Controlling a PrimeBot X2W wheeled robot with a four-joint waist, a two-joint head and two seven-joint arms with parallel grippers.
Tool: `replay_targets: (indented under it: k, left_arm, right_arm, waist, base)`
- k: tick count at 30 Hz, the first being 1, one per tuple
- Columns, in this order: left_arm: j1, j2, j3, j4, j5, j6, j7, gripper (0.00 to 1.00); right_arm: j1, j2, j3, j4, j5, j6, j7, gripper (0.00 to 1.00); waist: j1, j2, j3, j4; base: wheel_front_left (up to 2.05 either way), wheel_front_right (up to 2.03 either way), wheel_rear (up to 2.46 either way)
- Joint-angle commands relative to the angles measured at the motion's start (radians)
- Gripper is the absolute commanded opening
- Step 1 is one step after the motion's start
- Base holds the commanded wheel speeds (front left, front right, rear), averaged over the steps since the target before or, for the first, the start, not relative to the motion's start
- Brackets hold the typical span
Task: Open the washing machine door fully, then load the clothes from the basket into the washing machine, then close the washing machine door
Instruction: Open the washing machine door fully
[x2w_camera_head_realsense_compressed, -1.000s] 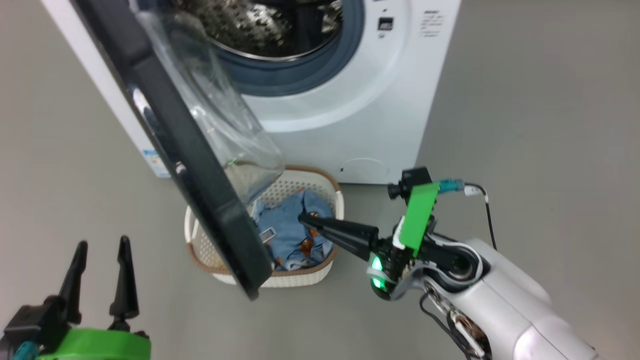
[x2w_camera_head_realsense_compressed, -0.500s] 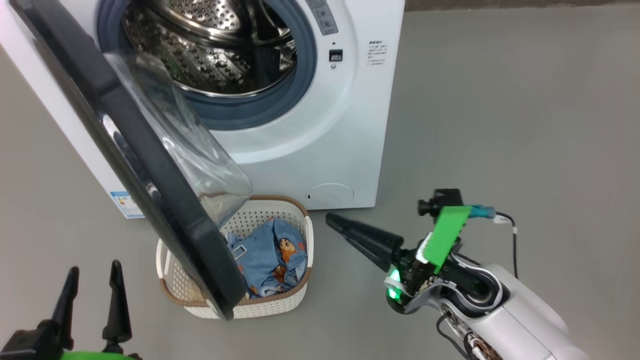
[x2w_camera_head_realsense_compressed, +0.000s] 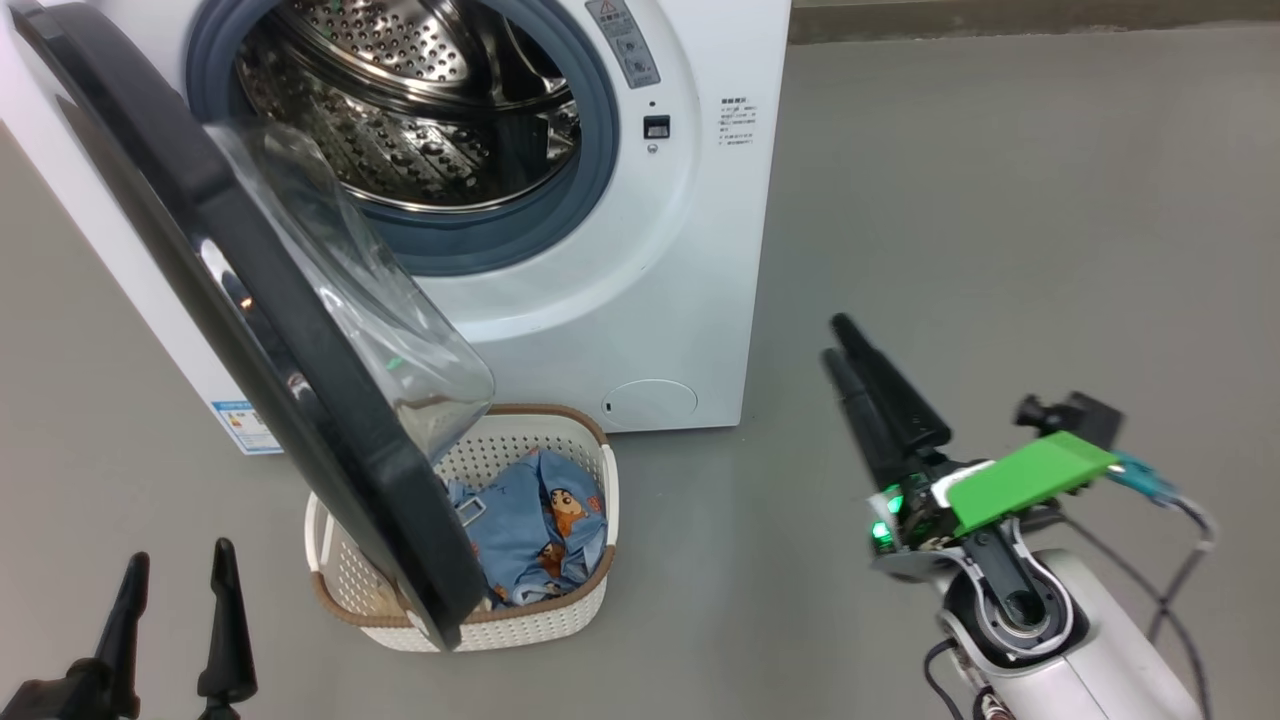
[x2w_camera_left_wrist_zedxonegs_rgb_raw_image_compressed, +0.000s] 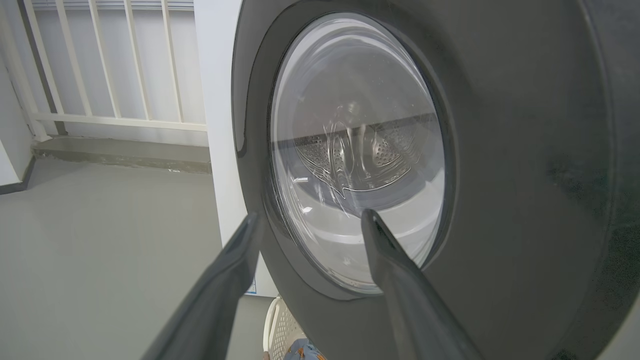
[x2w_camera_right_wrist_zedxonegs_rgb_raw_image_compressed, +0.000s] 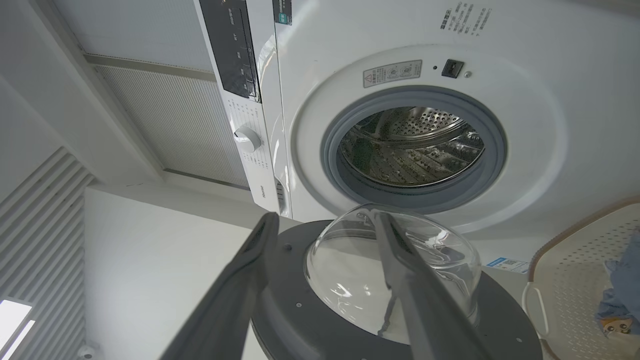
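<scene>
The washing machine (x2w_camera_head_realsense_compressed: 650, 300) stands at the top of the head view with its steel drum (x2w_camera_head_realsense_compressed: 420, 110) exposed. The washing machine door (x2w_camera_head_realsense_compressed: 250, 330) swings out toward me, its black rim and glass bowl hanging over the basket (x2w_camera_head_realsense_compressed: 560, 615). Light blue clothes (x2w_camera_head_realsense_compressed: 525, 525) lie in the basket, partly hidden by the door. My right gripper (x2w_camera_head_realsense_compressed: 836, 340) is open and empty, right of the machine and well clear of the basket. In the right wrist view it (x2w_camera_right_wrist_zedxonegs_rgb_raw_image_compressed: 324, 216) faces the drum (x2w_camera_right_wrist_zedxonegs_rgb_raw_image_compressed: 410, 145). My left gripper (x2w_camera_head_realsense_compressed: 178, 556) is open at the lower left; in its wrist view it (x2w_camera_left_wrist_zedxonegs_rgb_raw_image_compressed: 310, 215) points at the door's outer face (x2w_camera_left_wrist_zedxonegs_rgb_raw_image_compressed: 525, 150).
Bare grey floor (x2w_camera_head_realsense_compressed: 1000, 200) stretches right of the machine. A round flap (x2w_camera_head_realsense_compressed: 650, 400) and a blue label sticker (x2w_camera_head_realsense_compressed: 240, 425) sit low on the machine. A control knob (x2w_camera_right_wrist_zedxonegs_rgb_raw_image_compressed: 247, 138) shows in the right wrist view. A white railing (x2w_camera_left_wrist_zedxonegs_rgb_raw_image_compressed: 100, 60) stands behind the machine.
My right gripper has left the basket empty, swung right and turned its fingers toward the machine. The head camera has shifted, bringing more of the drum into view.
</scene>
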Motion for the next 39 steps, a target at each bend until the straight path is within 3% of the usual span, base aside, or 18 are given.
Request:
replay_targets:
  k: [1, 7, 12, 20, 24, 31, 39]
  left_arm:
    - [-0.017, 0.016, 0.034, -0.03, 0.009, -0.003, -0.009, 1.0]
    - [-0.012, 0.013, 0.036, -0.038, 0.013, -0.003, -0.009, 1.0]
    - [-0.004, 0.009, 0.041, -0.043, 0.015, -0.003, -0.009, 1.0]
    - [0.004, 0.001, 0.04, -0.053, 0.025, -0.003, -0.009, 1.0]
    - [0.009, 0.0, 0.039, -0.057, 0.033, -0.003, -0.009, 1.0]
    - [0.017, -0.004, 0.038, -0.061, 0.038, -0.003, -0.009, 1.0]
    - [0.022, -0.01, 0.034, -0.06, 0.041, -0.003, -0.009, 1.0]
  right_arm:
    - [-0.001, 0.003, 0.007, -0.035, -0.028, 0.002, -0.019, 1.0]
    - [0.028, -0.055, 0.012, -0.019, -0.33, 0.002, -0.249, 1.0]
    - [0.045, -0.086, -0.011, 0.053, -0.582, 0.002, -0.315, 1.0]
    - [0.137, 0.012, -0.265, 0.018, -1.095, 0.002, -0.318, 1.0]
    - [0.215, 0.054, -0.323, -0.03, -1.36, 0.002, -0.318, 1.0]
    - [0.282, 0.085, -0.349, -0.061, -1.554, 0.002, -0.318, 1.0]
    - [0.308, 0.094, -0.384, -0.051, -1.666, 0.002, -0.318, 1.0]
  waist:
    - [0.0, 0.0, 0.0, -0.001]
    - [0.0, 0.0, 0.0, -0.006]
    - [0.0, 0.0, -0.005, -0.011]
    - [0.0, 0.0, -0.009, -0.014]
    - [0.0, 0.0, -0.011, -0.012]
    - [0.0, 0.0, -0.009, -0.011]
    - [0.0, 0.0, -0.016, -0.001]
  base:
    - [0.0, 0.0, 0.0]
    - [0.0, 0.0, 0.0]
    - [0.0, 0.0, 0.0]
    - [0.0, 0.0, 0.0]
    - [0.0, 0.0, 0.0]
    - [0.0, 0.0, 0.0]
    - [0.0, 0.0, 0.0]
